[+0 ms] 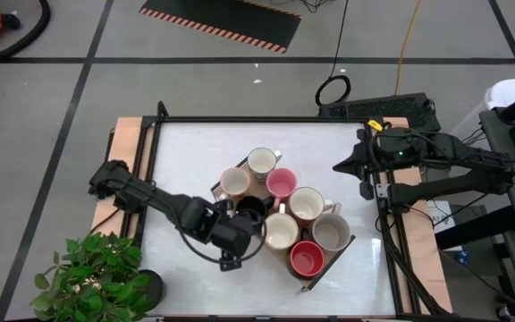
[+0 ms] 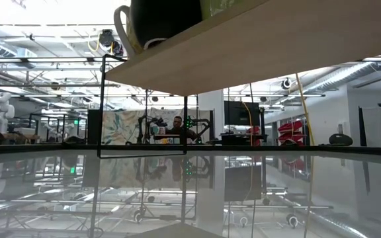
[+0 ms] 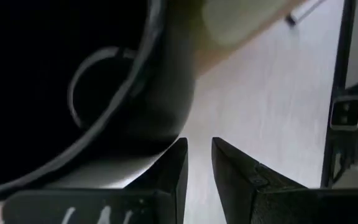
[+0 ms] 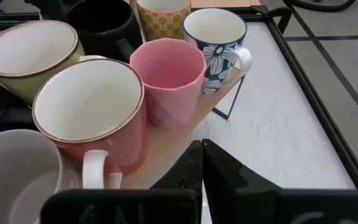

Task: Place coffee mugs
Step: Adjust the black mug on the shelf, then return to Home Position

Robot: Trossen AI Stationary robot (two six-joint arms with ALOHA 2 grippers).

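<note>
My left gripper (image 1: 238, 234) sat at the black mug (image 1: 250, 207) on the wooden tray (image 1: 333, 258), fingers nearly together beside its wall, with nothing between them; I judged the black mug's placing to be the step in hand, and next I must check it stands settled. My right gripper (image 4: 202, 163), shut and empty, waited near the table's right edge. Its wrist view showed a flowered mug (image 4: 215, 38) and a pink mug (image 4: 168, 79); the low view gave the tray's underside and parts of mugs over its edge, with the lab beyond.
</note>
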